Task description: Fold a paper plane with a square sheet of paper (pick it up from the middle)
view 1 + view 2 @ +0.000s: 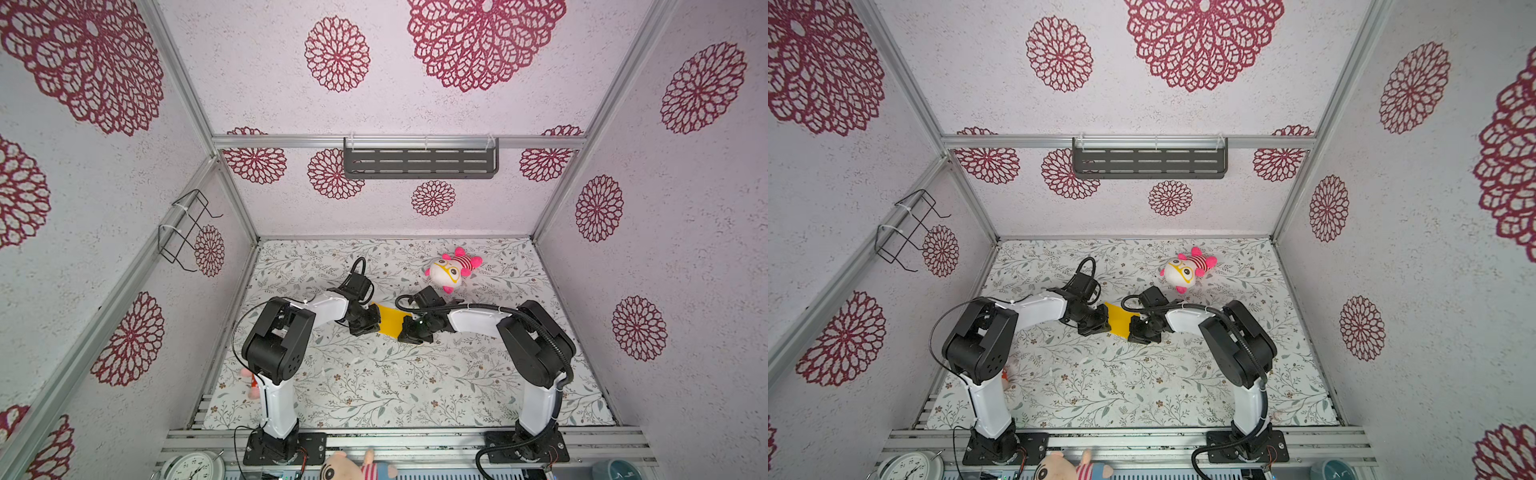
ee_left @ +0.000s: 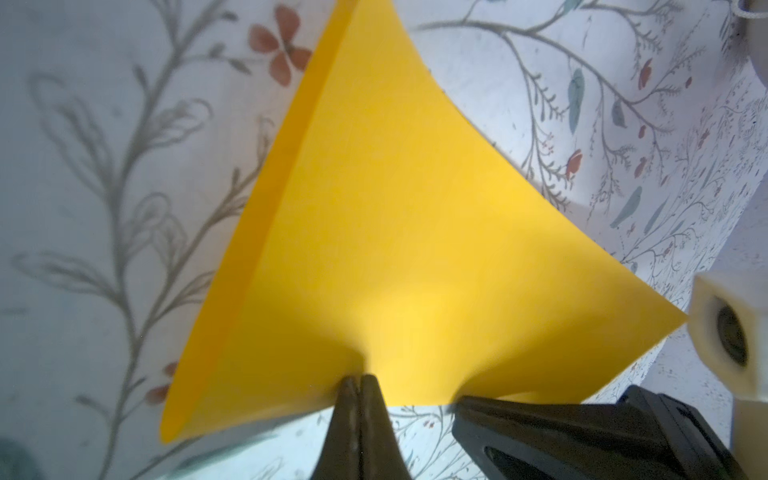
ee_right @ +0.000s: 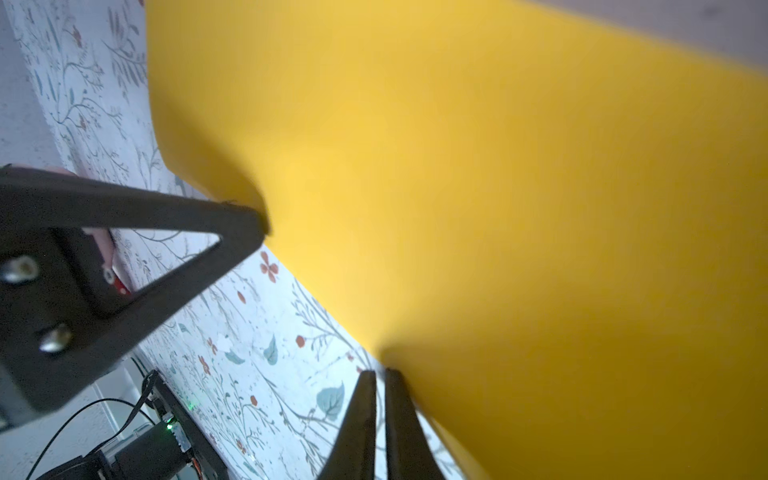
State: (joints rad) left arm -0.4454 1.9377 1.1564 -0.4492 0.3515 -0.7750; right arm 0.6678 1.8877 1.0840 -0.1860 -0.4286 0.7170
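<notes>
- The square sheet of paper (image 1: 388, 318), folded double, spans between both arms near the middle of the table (image 1: 374, 386).
- Left fingers (image 2: 353, 395) are pinched together on its 9 o'clock edge.
- Right fingers (image 3: 368, 390) clamp its 3 o'clock edge.
- A plush toy (image 1: 451, 269) lies at 1 o'clock from the paper.

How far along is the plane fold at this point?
Done: the paper looks lifted off the table and doubled over, with two layers showing in the left wrist view. In hand: the left gripper and right gripper each pinch an edge, holding it between them. Left: there is no pointed dart shape or centre crease yet, so most folds are to come.
</notes>
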